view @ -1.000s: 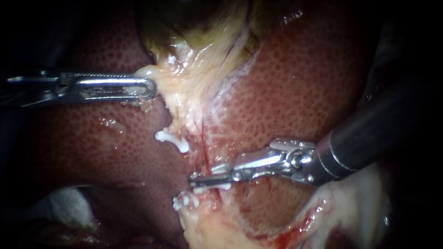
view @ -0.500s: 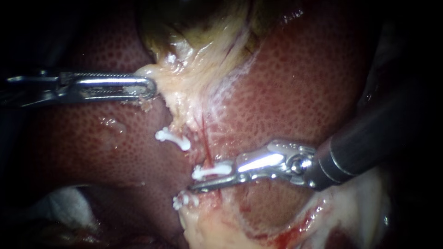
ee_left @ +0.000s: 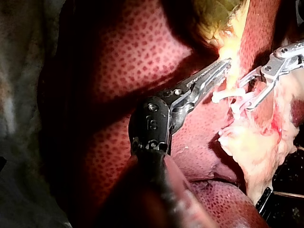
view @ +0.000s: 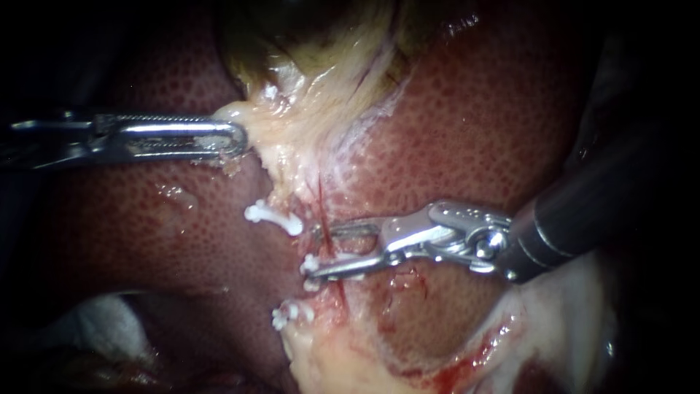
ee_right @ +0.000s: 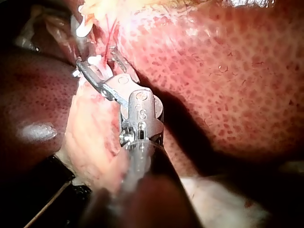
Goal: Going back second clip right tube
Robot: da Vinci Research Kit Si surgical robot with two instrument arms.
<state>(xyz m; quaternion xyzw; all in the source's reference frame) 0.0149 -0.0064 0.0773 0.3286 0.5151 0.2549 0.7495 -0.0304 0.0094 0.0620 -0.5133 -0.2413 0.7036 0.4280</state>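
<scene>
Spreading under everything is the spotted red liver (view: 467,131). Pale tissue (view: 299,138) runs down the groove in its middle. My left instrument (view: 235,138) has its jaws pressed together on the edge of that tissue. My right instrument (view: 312,251) had its jaws squeezed shut a second ago. Now they stand wide apart and grip nothing, so I think the clip is let go and pulling back can start. A thin red tube (view: 321,201) runs along the groove. The new white clip (view: 321,261) sits on it, nearer the liver's lower edge, just touching the lower jaw. Its long side lies across the tube, ends pointing toward the liver's left and right edges. One other clip (view: 273,217) sits right beside it on the tube, one more up and to the left, and a cluster below.
</scene>
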